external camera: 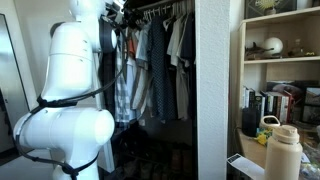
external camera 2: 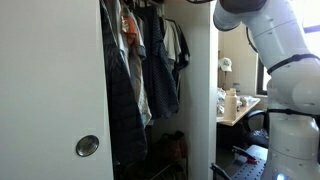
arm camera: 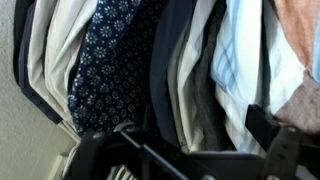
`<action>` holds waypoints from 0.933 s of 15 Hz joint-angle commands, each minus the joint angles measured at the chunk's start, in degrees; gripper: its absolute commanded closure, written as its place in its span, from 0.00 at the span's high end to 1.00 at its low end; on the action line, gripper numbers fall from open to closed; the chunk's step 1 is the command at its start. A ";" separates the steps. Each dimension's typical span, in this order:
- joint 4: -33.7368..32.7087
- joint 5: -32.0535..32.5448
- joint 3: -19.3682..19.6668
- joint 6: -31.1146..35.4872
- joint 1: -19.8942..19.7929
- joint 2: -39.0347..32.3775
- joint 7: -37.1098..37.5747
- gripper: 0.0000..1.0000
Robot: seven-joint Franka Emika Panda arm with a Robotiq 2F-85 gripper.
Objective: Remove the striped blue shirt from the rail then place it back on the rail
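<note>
- Up near the rail (external camera: pixel 168 7), the hand (arm camera: pixel 185 160) hovers among hanging clothes, jaws wide apart, empty
- striped blue shirt (arm camera: pixel 240 70) hangs on the right in the wrist view, not yet lifted
- approach seems in hand; next, shift right onto its hanger

In the wrist view, the gripper (arm camera: pixel 183 140) at 6 o'clock was dark and blurry, and the bottom edge cut it off. The striped blue shirt (arm camera: pixel 240 70) at 3 o'clock was cut off at the top, so its collar was hidden. In an exterior view, the big white arm (external camera: pixel 70 80) hid some of the clothes (external camera: pixel 160 60) at 9 o'clock. The rail (external camera: pixel 160 7) at 12 o'clock was thin, dark and hard to make out. The little things on the shelf (external camera: pixel 285 58) at 3 o'clock were too small to name.
</note>
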State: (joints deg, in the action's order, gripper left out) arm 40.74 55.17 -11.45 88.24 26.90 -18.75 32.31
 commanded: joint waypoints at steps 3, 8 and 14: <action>-9.04 -4.66 0.04 0.97 -1.37 -5.94 -7.49 1.00; -15.61 -11.78 4.05 0.39 1.38 -9.60 -13.28 1.00; -20.73 -18.43 9.39 0.82 2.60 -13.08 -18.03 1.00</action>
State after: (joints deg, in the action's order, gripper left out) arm 24.27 39.82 -5.03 88.75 29.00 -28.66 17.47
